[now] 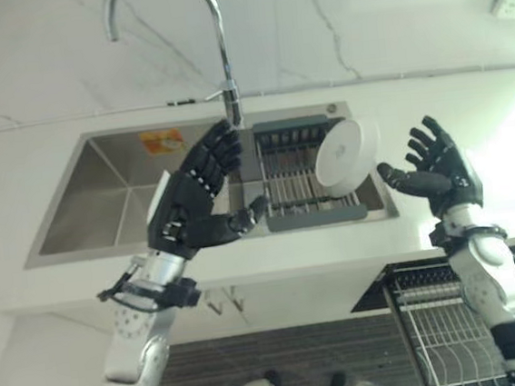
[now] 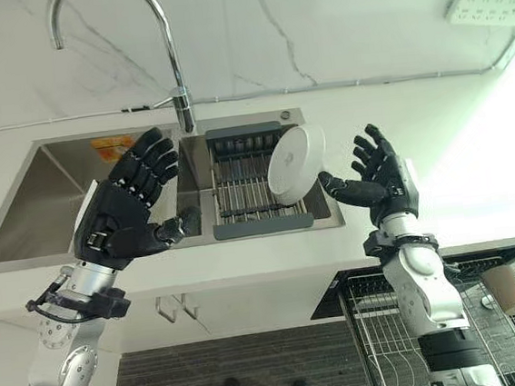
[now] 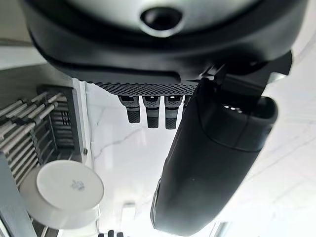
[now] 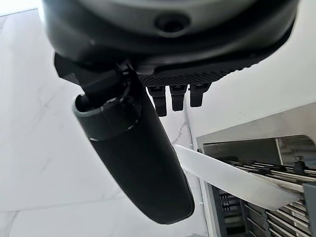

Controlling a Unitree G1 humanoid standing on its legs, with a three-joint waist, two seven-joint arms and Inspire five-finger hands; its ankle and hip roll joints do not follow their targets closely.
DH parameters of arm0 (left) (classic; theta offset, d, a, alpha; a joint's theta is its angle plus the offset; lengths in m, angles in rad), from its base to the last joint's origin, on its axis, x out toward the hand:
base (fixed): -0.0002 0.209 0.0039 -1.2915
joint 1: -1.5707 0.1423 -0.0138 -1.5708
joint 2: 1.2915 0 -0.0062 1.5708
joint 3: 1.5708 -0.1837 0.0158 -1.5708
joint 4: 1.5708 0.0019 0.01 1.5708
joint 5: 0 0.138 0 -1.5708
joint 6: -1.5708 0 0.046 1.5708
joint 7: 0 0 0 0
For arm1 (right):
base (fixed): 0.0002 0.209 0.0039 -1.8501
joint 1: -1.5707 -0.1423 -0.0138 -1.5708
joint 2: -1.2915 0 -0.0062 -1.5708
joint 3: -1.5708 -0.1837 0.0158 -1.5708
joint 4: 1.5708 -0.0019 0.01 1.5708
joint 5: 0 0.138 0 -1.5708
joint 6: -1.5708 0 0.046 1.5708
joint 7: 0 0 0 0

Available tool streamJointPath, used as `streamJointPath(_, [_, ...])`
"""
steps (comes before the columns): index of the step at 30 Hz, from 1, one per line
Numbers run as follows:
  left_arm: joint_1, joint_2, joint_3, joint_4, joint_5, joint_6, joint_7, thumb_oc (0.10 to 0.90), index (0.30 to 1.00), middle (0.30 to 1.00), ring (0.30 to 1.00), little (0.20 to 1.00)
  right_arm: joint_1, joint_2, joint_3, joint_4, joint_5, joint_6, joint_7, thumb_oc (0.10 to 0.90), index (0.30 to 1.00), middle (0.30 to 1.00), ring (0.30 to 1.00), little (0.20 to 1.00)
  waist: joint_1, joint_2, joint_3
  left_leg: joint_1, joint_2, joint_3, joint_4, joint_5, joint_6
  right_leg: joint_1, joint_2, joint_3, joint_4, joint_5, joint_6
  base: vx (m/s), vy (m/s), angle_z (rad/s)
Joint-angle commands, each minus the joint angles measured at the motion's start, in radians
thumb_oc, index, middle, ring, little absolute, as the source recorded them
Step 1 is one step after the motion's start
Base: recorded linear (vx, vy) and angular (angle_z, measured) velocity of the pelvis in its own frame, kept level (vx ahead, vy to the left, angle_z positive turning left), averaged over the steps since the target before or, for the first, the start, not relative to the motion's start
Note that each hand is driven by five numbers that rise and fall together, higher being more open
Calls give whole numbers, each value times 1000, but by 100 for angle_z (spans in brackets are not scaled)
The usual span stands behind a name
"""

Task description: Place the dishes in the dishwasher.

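A: While both hands hover open, the left over the stainless steel sink and the right over the counter just right of it, we're at the pick-up step, nothing grasped yet. Dark right hand has fingers spread, thumb stretched toward the round white ceramic plate; looks just beside its rim, can't confirm contact.

B: Where's the plate sitting?

A: Leaning tilted on the grey slatted drying rack set in the sink's right side, just right of the tall chrome gooseneck tap. Underside faces the head camera.

B: Left hand?

A: Dark left hand raised over the sink, left of the rack, fingers straight, thumb out, holding nothing.

B: Next move?

A: My read: right hand needs to close thumb and fingers across the plate's rim, lift it clear of the slats, then swing down to the wire dishwasher rack pulled out at lower right.

B: Plate condition?

A: Plain white, glossy, small mark at centre of the base in the left wrist view. Smooth rim, so I'd expect it to slip in a loose pinch.
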Motion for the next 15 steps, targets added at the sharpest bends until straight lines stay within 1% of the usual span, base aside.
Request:
streamJointPath(1, [-55,19,-1,-73,-2,-85,8,800,900,900,900,900,-113,-17,-59,-9,53,-77,-1,800,900,900,900,900,-7,-34,-90,45,8,-59,10,-113,-70,43,0,25,-23,-45,85,26,18,6])
streamJointPath(9, [-69,23,-17,-63,-1,-68,28,800,900,900,900,900,-157,-21,-44,57,100,-25,6,800,900,900,900,900,4,-32,-97,55,9,-65,10,-114,-75,60,-5,12,-23,-55,84,17,13,4])
streamJointPath(11, [-71,24,-26,-56,2,-66,38,800,900,900,900,900,-173,-23,-35,82,135,-8,5,800,900,900,900,900,7,-31,-100,58,10,-67,10,-114,-76,66,-7,9,-23,-59,83,10,15,1])
streamJointPath(15, [-70,28,-33,-49,2,-67,43,800,900,900,900,900,-185,-22,-32,106,154,9,-4,800,900,900,900,900,12,-29,-101,61,9,-68,10,-114,-77,72,-8,5,-23,-62,83,12,16,3])
